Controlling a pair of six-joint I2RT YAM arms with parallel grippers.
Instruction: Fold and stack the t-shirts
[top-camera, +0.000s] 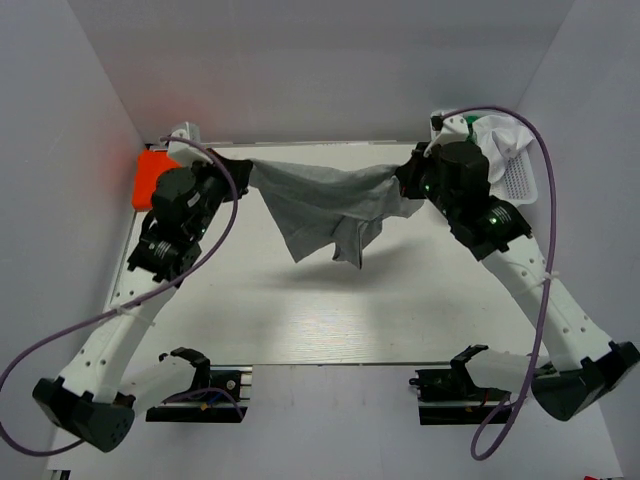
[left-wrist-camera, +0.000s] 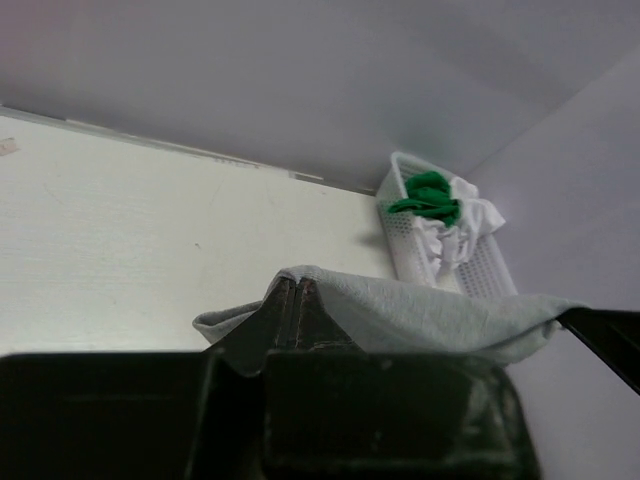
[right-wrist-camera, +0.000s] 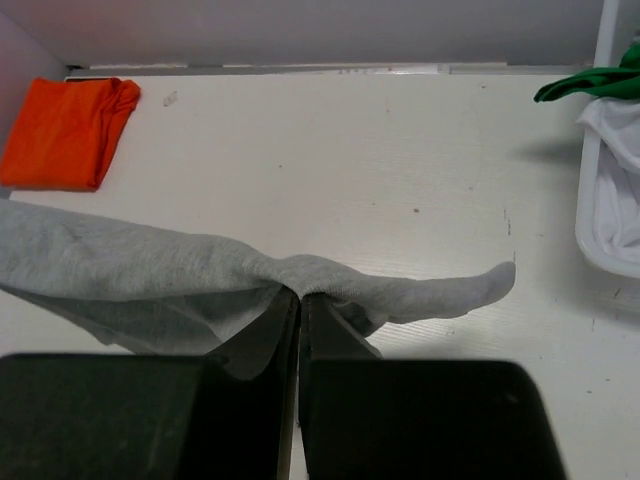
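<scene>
Pinched grey t-shirt in left gripper, fingers pressed together on cloth edge. Clamped same shirt in right gripper, likewise squeezed tight. Held it stretched between both, sagging above table. Counted four shirts: grey, orange t-shirt folded far left, green t-shirt and white t-shirt in basket far right. Reached both arms forward, wrists turned inward.
</scene>
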